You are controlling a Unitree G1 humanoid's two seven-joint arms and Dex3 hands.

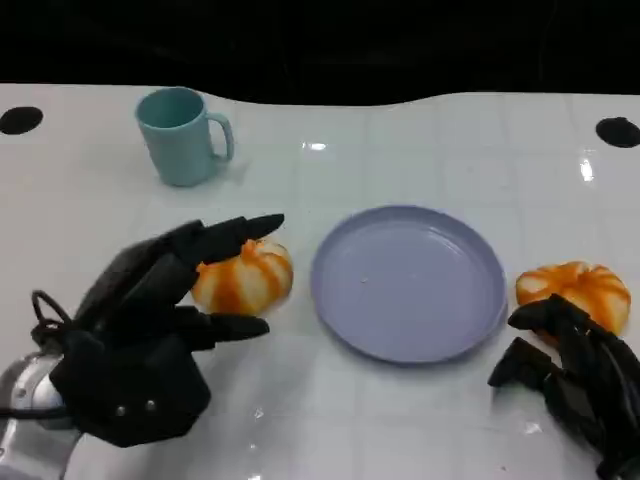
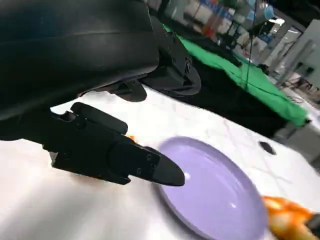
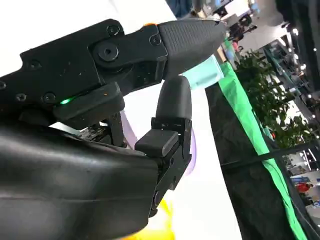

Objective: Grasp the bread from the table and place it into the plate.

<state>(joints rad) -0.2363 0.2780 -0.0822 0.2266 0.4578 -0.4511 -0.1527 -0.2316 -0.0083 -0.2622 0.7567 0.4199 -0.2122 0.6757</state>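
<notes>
My left hand has its fingers spread above the nearer bread without gripping it; the bun sits on the table just left of the empty plate. I'd lower it, close evenly on both sides, lift straight up, then carry it right over the rim. My right hand, fingers apart and empty, rests by a second bread.
</notes>
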